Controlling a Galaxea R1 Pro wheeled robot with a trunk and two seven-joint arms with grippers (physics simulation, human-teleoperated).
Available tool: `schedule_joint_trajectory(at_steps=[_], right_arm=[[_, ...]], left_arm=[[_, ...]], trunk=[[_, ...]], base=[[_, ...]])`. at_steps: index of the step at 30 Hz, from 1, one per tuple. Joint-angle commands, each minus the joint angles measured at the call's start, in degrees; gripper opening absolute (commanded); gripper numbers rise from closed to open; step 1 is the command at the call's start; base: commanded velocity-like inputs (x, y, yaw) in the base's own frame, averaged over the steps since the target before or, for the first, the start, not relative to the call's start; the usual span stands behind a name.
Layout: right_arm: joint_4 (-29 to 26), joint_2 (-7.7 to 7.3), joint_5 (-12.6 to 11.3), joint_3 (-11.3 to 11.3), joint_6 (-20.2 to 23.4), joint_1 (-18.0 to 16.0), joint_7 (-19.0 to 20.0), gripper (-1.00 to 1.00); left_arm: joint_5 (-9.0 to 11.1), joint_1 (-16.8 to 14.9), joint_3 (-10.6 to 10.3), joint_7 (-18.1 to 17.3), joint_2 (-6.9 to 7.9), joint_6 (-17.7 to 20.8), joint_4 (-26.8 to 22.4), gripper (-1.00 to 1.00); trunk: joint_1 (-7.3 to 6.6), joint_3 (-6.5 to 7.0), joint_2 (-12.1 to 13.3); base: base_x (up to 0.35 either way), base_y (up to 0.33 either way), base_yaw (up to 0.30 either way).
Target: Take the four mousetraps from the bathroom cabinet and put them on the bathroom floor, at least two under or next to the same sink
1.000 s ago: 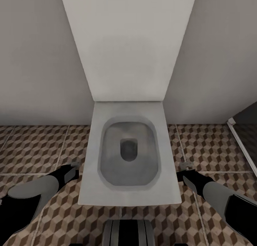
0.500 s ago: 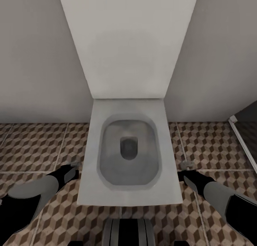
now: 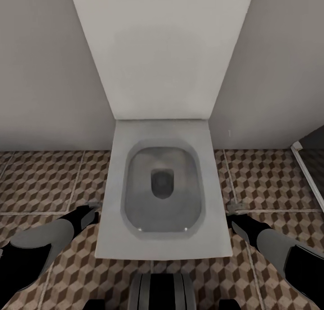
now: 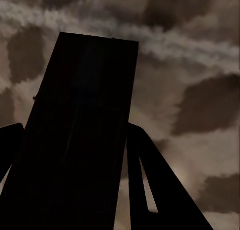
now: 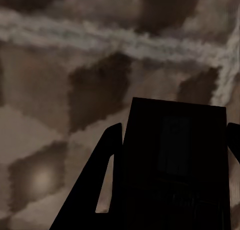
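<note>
So the head camera is looking straight down at a white square-cornered toilet [image 3: 162, 188] with its lid [image 3: 159, 53] flipped up against the plain grey wall [image 3: 45, 76]. The grey bowl sits dead centre, and the toilet's front edge comes close to the robot's dark trunk [image 3: 162, 292] at the near edge of the floor.

All around it is the bathroom floor [image 3: 45, 184], those big square tiles with the brown, beige and cream cube pattern and pale grout lines. Over at the far right edge of the floor there's a white strip [image 3: 308, 172] with something dark behind it, can't tell what that is.

Both arms hang low, one on each side of the toilet. The left end effector [image 3: 92, 209] is just beside the toilet's left edge, over the tiles, and the right end effector [image 3: 234, 209] mirrors it on the right edge. Honestly can't tell whether either is wide or narrow. In the wrist views it's just black silhouette against blurry tile, left end effector [image 4: 80, 140] and right end effector [image 5: 170, 165] both pointing down at the floor, close to it.
</note>
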Motion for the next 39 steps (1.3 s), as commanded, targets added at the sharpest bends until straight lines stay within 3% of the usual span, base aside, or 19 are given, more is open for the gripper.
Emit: schedule_joint_trajectory(at_steps=[1,11,15,23,39], right_arm=[[-0.3,-0.07,-0.5,0.5,0.3,0.0,-0.4,-1.00],[-0.3,-0.07,-0.5,0.5,0.3,0.0,-0.4,-1.00],[-0.3,-0.12,-0.5,0.5,0.3,0.0,-0.4,-1.00],[-0.3,-1.38,-0.5,0.5,0.3,-0.1,-0.4,-1.00],[-0.3,-1.67,-0.5,0.5,0.3,-0.1,-0.4,-1.00]], left_arm=[[1.4,0.8,1.0,0.1,0.02,0.1,-0.3,-1.00],[1.4,0.8,0.9,0.1,0.10,0.1,-0.3,-1.00],[1.4,0.8,0.9,0.1,0.10,0.1,-0.3,-1.00],[1.4,0.8,0.9,0.1,0.11,0.1,-0.3,-1.00],[1.4,0.8,0.9,0.1,0.11,0.1,-0.3,-1.00]], trunk=[[0.01,-0.05,0.0],[0.01,-0.05,0.0],[0.11,-0.93,-0.1],[0.11,-0.93,-0.1],[0.11,-0.93,-0.1]], base=[[0.000,0.000,0.000],[0.000,0.000,0.000],[0.000,0.000,0.000],[0.000,0.000,0.000],[0.000,0.000,0.000]])
